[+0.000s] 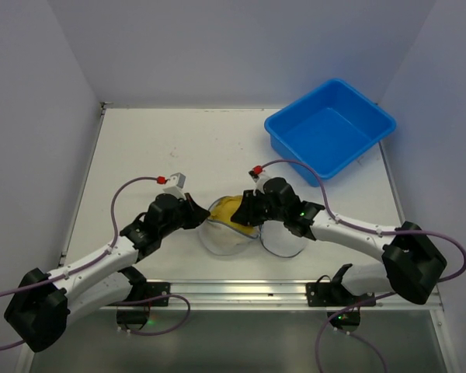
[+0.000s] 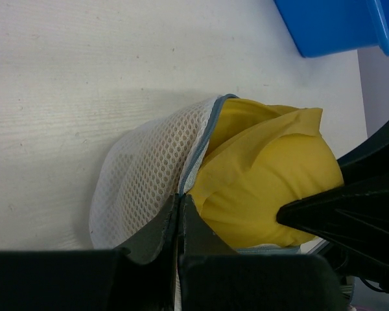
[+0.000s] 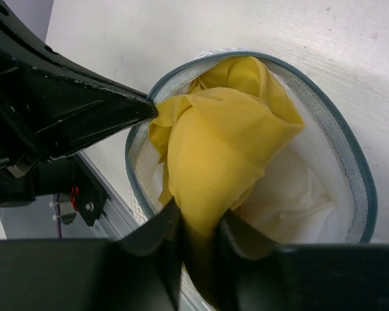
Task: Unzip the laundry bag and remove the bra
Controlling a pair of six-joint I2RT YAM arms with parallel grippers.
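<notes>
The white mesh laundry bag (image 1: pixel 221 233) lies open like a clamshell near the table's front edge, its bluish zipper rim (image 3: pixel 340 139) visible. The yellow bra (image 1: pixel 234 211) sits in its left half. My left gripper (image 2: pixel 179 201) is shut on the bag's mesh rim (image 2: pixel 198 152) at the left side. My right gripper (image 3: pixel 201 223) is shut on the yellow bra (image 3: pixel 214 155), whose fabric bulges up out of the bag (image 3: pixel 298 188). In the left wrist view the bra (image 2: pixel 272 175) fills the open bag (image 2: pixel 142 181), and a dark finger of the right gripper (image 2: pixel 350 214) touches it.
A blue plastic tub (image 1: pixel 330 128) stands at the back right of the table (image 1: pixel 179 148), and its corner shows in the left wrist view (image 2: pixel 337 26). A metal rail (image 1: pixel 241 291) runs along the front edge just below the bag.
</notes>
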